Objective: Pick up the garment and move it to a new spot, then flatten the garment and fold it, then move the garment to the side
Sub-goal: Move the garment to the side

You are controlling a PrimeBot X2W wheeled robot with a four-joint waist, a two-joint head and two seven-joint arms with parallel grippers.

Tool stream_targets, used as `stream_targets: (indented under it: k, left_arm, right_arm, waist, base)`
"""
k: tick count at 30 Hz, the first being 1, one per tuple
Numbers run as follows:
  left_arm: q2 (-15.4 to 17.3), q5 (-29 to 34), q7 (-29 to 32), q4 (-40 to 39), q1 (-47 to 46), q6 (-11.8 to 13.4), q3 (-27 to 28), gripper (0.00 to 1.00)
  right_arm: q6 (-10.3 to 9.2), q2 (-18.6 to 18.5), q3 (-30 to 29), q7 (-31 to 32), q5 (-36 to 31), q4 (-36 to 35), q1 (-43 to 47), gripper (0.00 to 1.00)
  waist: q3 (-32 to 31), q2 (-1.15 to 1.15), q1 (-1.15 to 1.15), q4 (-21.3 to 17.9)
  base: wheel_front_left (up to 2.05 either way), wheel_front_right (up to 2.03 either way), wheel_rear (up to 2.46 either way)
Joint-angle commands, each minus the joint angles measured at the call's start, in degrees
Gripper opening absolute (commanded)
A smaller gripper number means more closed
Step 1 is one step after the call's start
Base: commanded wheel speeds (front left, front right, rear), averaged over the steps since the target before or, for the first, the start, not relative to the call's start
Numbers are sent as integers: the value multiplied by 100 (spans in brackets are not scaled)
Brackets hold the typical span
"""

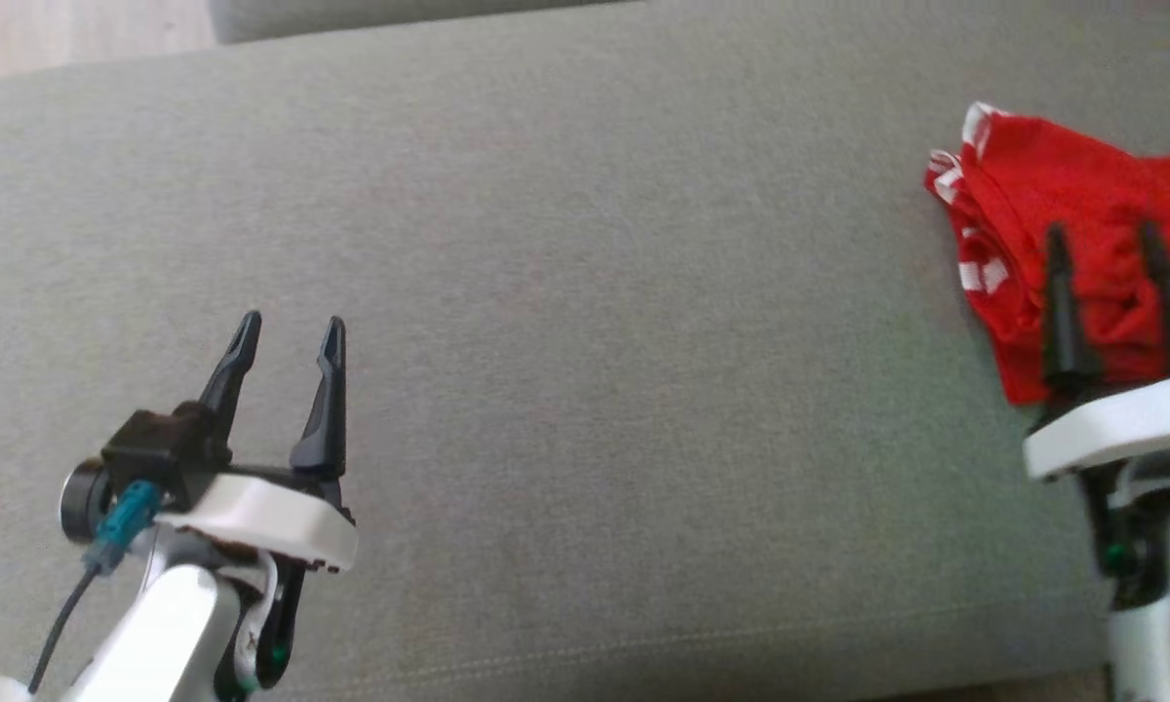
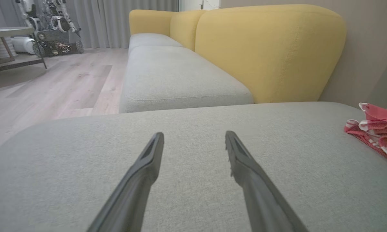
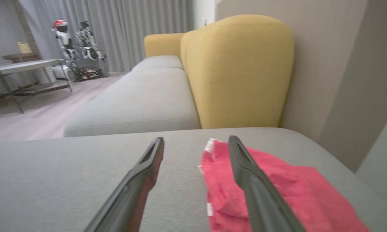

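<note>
Red garment point(image 1: 1033, 175) lies bunched at the far right of the grey sofa cushion point(image 1: 595, 292), just under my right gripper point(image 1: 1102, 228), whose fingers stand apart and hold nothing. My left gripper point(image 1: 292, 327) is spread too, over bare cushion well away. The cloth looks set aside, so I'd lift the right arm straight up, so no fingertip snags a fold.

From the head cam I've got one big grey seat cushion point(image 1: 565, 370), plain woven fabric, with a stitched seam point(image 1: 585, 655) running along its near edge. Sitting directly on it is the red garment point(image 1: 1043, 195), all bunched and wrinkly, with white striped trim showing on its left side. It's way over at the cushion's right end, partly cut off by the frame edge.
</note>
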Motion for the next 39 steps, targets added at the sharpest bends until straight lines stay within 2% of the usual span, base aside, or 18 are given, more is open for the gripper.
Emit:
stream_targets:
  k: [1, 6, 15, 26, 39]
  left_arm:
    - [185, -31, -47, -177, -93, 59, 275, 100]
    - [255, -25, -32, -227, 38, 92, 261, 100]
    - [404, 27, 94, -341, 349, 254, 229, 100]
    - [502, -23, 189, -501, 693, 393, 216, 100]
    - [598, -89, 224, -530, 860, 441, 228, 100]
  right_arm:
    - [-4, 119, 225, 48, -91, -350, 18, 100]
    - [-4, 368, 452, 69, -158, -512, 243, 100]
    - [-4, 474, 476, 82, -206, -505, 614, 100]
    - [-4, 500, 447, 202, -293, -689, 1159, 100]
    - [-4, 510, 424, 279, -309, -855, 1476, 100]
  waist:
    - [-213, 0, 0, 207]
    - [-376, 0, 0, 455]
    - [-701, 0, 0, 648]
    - [-1048, 0, 0, 676]
    - [-1187, 0, 0, 672]
  base:
    - [0, 0, 0]
    - [0, 0, 0]
    - [0, 0, 0]
    - [0, 0, 0]
    - [0, 0, 0]
